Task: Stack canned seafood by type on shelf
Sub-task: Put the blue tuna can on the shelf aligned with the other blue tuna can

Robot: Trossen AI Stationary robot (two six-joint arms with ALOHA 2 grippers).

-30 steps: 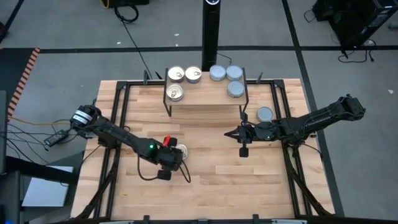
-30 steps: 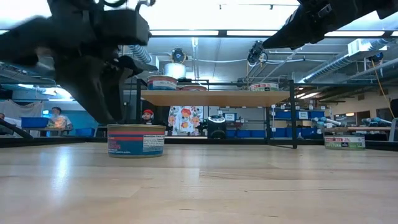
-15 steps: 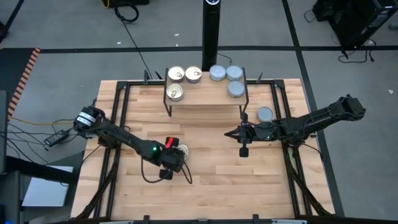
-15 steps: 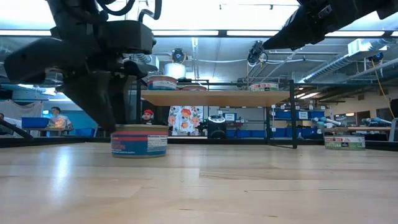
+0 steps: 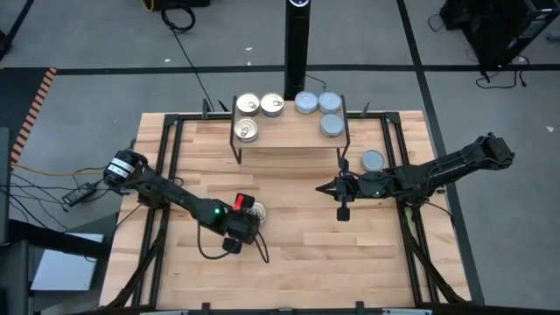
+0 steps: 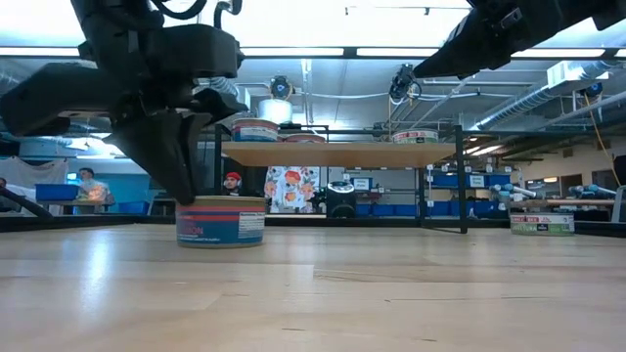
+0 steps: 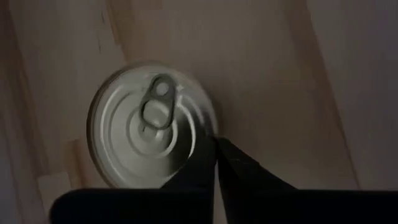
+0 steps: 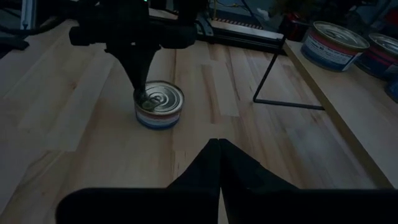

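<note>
Resting fingers together on the lid edge of a gold-lidded tin (image 5: pixel 255 211), left gripper (image 5: pixel 248 217) is clenched, grasping nothing. Tin is sitting on the counter (image 5: pixel 289 236), forward of the shelf (image 5: pixel 289 131). Right gripper (image 5: pixel 343 211) is hovering clenched, empty.

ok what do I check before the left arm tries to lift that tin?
1. Grip: left gripper has its fingers shut together at the edge of the gold-lid tin, tin not between them. Not ok.
2. Tin pose: upright on the table, pull tab up. Ok.
3. Shelf: three gold-lid tins on its left part, side by side, none stacked. Ok.
4. Right gripper: shut, empty, over the table right of centre, apart from the left arm. Ok.
5. Contact between fingers and lid: cannot tell.
</note>
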